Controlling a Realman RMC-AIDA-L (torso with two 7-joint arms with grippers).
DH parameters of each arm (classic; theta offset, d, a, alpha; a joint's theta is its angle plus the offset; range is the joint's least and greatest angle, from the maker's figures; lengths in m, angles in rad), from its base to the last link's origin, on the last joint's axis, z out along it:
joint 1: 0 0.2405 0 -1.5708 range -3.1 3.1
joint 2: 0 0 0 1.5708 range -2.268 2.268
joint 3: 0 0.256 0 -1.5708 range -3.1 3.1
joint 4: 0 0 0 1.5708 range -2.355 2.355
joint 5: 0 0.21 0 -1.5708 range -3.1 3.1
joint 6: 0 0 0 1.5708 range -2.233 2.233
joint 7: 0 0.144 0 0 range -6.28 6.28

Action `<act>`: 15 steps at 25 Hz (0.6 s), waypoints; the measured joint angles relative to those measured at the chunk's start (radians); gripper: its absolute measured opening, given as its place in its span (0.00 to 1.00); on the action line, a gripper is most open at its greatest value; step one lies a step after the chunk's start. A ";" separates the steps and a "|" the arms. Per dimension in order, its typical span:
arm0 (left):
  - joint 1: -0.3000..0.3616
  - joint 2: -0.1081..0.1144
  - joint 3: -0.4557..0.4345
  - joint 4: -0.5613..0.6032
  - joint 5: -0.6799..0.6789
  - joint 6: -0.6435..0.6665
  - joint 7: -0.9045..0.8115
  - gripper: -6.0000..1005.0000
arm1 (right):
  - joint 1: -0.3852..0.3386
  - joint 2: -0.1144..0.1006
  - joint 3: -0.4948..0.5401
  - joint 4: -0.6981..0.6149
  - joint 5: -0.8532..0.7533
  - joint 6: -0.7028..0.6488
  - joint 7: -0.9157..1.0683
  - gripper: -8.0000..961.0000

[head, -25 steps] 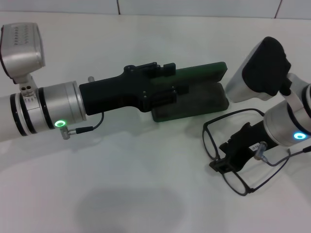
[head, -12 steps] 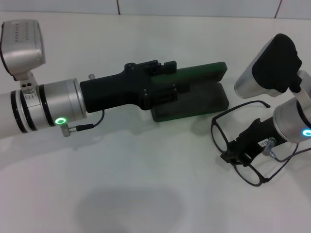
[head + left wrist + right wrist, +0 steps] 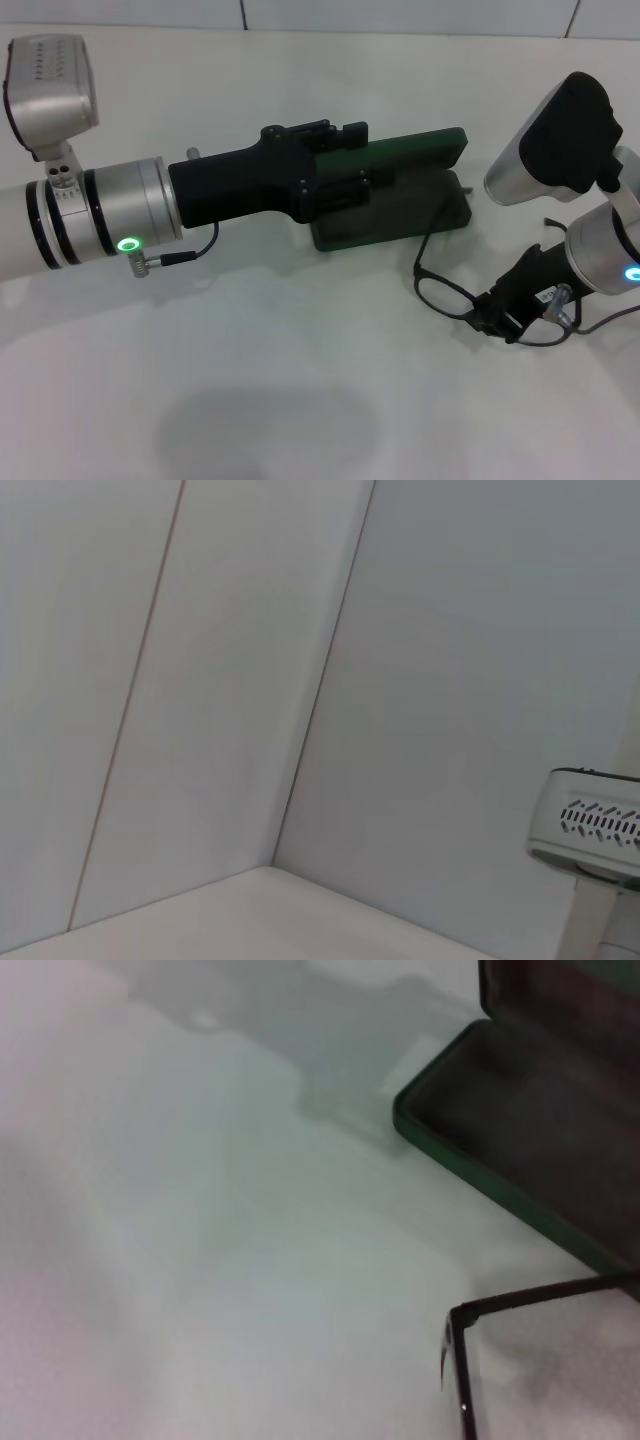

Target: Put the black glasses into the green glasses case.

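The green glasses case (image 3: 428, 150) lies open at the middle back of the white table, its lid raised behind the dark-lined base (image 3: 405, 222). My left gripper (image 3: 365, 160) reaches in from the left and is part open, well above the table. My right gripper (image 3: 492, 318) is shut on the black glasses (image 3: 445, 296), just right of and in front of the case, low over the table. One temple arm points up toward the case base. The right wrist view shows the open case (image 3: 540, 1150) and a corner of the glasses frame (image 3: 470, 1312).
The white table (image 3: 280, 370) spreads in front. The wrist camera housings stand up at the far left (image 3: 52, 90) and at the right (image 3: 555, 135). The left wrist view shows only wall panels, a white housing (image 3: 590, 825) and some of the table top.
My right gripper has shifted right, then turned the glasses flatter, with a temple arm now toward the case. My left arm has barely moved.
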 joint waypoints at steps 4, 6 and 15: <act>0.000 0.000 0.000 0.000 0.000 0.000 0.000 0.64 | 0.002 -0.001 0.000 0.008 -0.012 -0.001 0.000 0.17; 0.000 0.000 0.000 0.000 0.000 0.000 0.000 0.64 | 0.003 -0.001 0.001 0.010 -0.015 -0.001 -0.001 0.16; 0.002 0.000 -0.001 0.003 -0.006 0.013 0.000 0.64 | -0.023 -0.006 0.104 -0.073 -0.010 -0.062 -0.048 0.13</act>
